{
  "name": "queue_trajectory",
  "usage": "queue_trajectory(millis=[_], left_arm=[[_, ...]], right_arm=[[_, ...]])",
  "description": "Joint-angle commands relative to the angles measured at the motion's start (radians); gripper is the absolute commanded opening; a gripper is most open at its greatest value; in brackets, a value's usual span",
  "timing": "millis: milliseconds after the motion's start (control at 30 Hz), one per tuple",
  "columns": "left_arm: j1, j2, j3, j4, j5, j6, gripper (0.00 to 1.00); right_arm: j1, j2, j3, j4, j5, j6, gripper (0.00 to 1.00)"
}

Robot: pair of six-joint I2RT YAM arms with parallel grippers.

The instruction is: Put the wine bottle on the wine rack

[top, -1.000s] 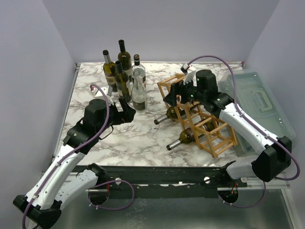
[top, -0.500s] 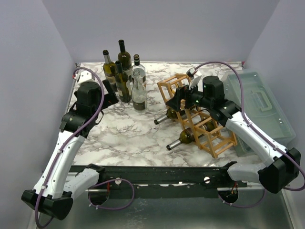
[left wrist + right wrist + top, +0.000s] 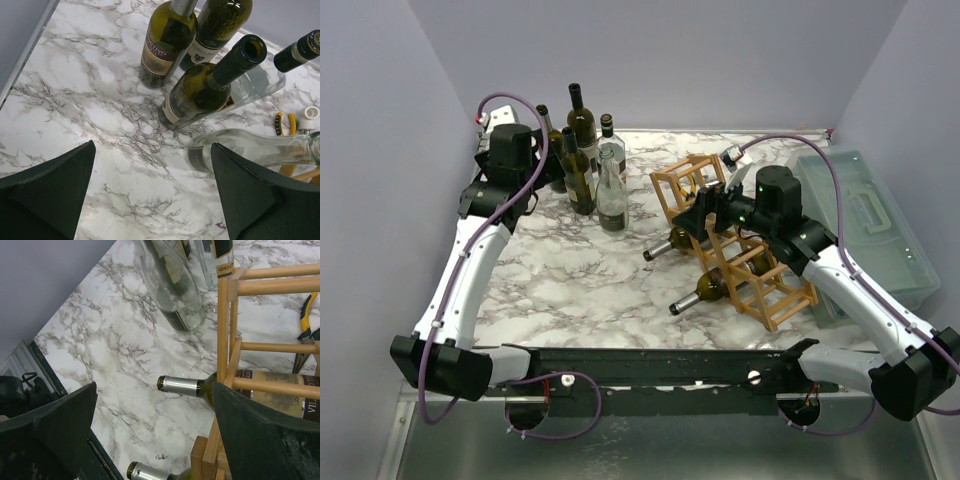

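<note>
Here, white marble table (image 3: 580, 290), plain lilac walls (image 3: 670, 60); wine rack (image 3: 760, 275) sits right of centre holding two bottles (image 3: 710, 287), standing wine bottles (image 3: 582, 160) far left; left fingers (image 3: 55, 185) and right fingers (image 3: 260, 435) spread, empty.

- Left arm (image 3: 470, 275) and right arm (image 3: 865, 298): white shells, black joints.
- A purple cable (image 3: 516, 99) runs along each.
- Left gripper (image 3: 152, 145) and right gripper (image 3: 155, 385): matte black, wedge-shaped fingers.

Bench (image 3: 580, 290) of white marble with grey veins. Carries a cluster of upright bottles (image 3: 580, 170) at the far left, a wooden wine rack (image 3: 750, 270) right of centre, and a lidded plastic box (image 3: 865, 215) at the right edge. Yellow-handled pliers (image 3: 280, 122) flat near the rack
</note>
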Motion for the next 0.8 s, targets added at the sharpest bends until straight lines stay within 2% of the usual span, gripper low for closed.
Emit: queue_trajectory(millis=[0,167,300,467,667,767], left_arm=[[0.018,0.064,0.050,0.046,0.106,0.064,0.99],[0.018,0.134,0.036,0.205,0.248,0.147,0.95],[0.017,0.196,0.048,0.293,0.246,0.190,0.94],[0.018,0.297,0.101,0.339,0.194,0.209,0.84],[0.017,0.370,0.117,0.398,0.229,0.208,0.79],[0.017,0.409,0.130,0.405,0.218,0.212,0.72]], right_arm=[[-0.005,-0.009,-0.014,0.016,-0.032,0.003,1.00],[-0.004,-0.002,-0.013,0.010,-0.033,-0.001,1.00],[-0.005,-0.011,-0.020,0.007,-0.028,-0.007,1.00],[-0.004,-0.015,-0.020,0.007,-0.023,-0.007,1.00],[-0.004,-0.001,-0.011,0.005,-0.024,-0.002,1.00],[-0.004,0.003,0.002,-0.011,-0.016,-0.003,1.00]])
